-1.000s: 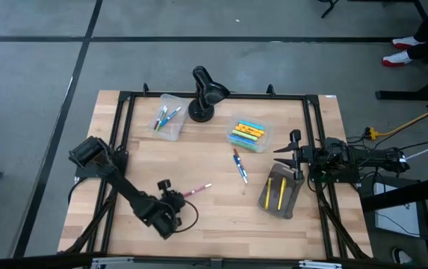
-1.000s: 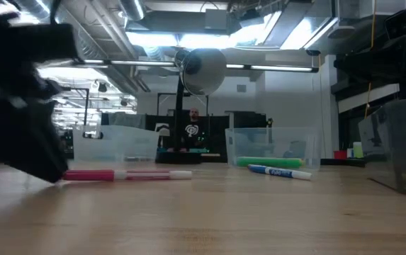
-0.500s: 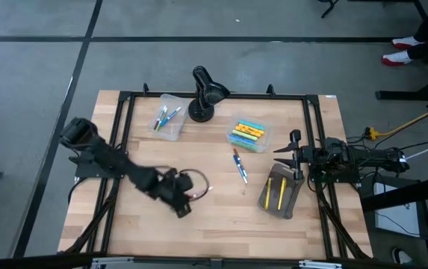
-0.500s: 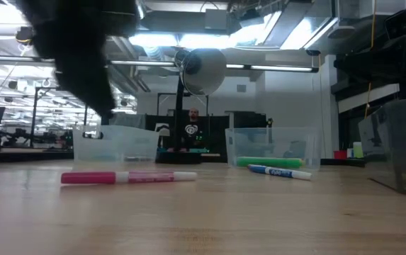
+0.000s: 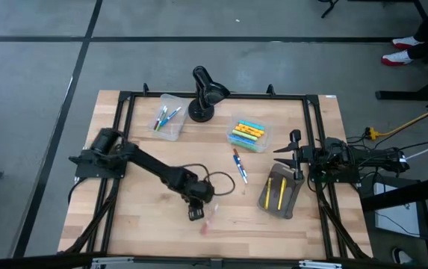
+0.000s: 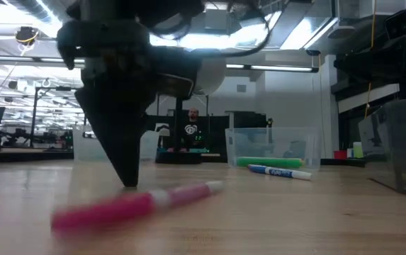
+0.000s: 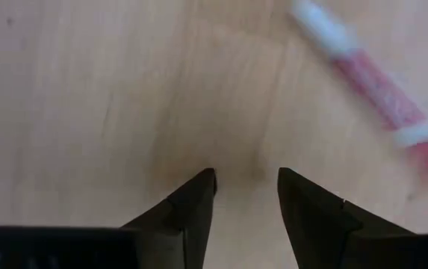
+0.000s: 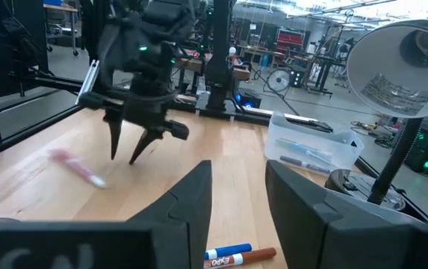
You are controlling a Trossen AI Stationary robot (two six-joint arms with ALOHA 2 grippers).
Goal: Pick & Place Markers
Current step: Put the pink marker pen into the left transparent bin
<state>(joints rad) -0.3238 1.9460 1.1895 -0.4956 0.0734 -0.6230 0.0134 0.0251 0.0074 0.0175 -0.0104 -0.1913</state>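
Left hand [image 5: 196, 214] stands near the middle of the desk [image 5: 139, 224], toward the front edge, fingers pointing down and parted, gripping nothing. A pink marker [image 5: 209, 218] lies loose on the desk just beside it. Right hand [image 5: 294, 155] hangs by the right edge, fingers apart and empty, above the grey pouch [image 5: 279, 190]. Blue and red markers [image 5: 240, 166] lie mid-desk. Further markers sit in two clear bins [image 5: 168, 117] near the rear edge, flanking a black lamp [image 5: 204, 93].

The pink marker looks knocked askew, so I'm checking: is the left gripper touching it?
Apart. In the left wrist view the left gripper has open fingers over bare wood, and the pink marker lies clear of both fingertips.
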